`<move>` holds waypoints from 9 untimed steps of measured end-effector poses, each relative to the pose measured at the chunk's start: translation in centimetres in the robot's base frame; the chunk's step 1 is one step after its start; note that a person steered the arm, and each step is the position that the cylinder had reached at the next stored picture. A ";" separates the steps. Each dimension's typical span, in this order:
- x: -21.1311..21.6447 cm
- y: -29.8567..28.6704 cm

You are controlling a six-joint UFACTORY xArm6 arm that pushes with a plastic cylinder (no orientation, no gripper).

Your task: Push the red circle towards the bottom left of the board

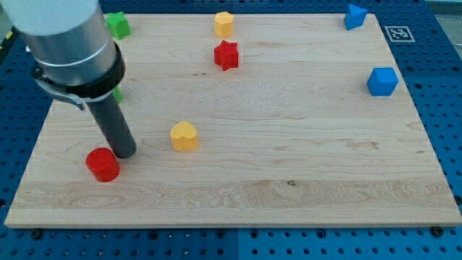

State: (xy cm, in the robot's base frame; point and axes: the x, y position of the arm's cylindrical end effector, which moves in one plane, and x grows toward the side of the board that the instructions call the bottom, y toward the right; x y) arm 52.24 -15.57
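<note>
The red circle (102,165) is a short red cylinder near the board's bottom left. My tip (125,153) rests on the board just to the upper right of the red circle, touching or almost touching it. The arm's grey body fills the view's top left corner and hides part of the board behind it.
A yellow heart-shaped block (184,136) lies right of my tip. A red star (226,55) and a yellow hexagon (224,24) sit at top centre. A green block (117,24) is top left; another green block (117,94) peeks from behind the arm. Two blue blocks (354,16) (382,81) sit at the right.
</note>
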 end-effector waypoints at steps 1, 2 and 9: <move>0.6 0.4; 1.1 -1.2; 3.1 -5.7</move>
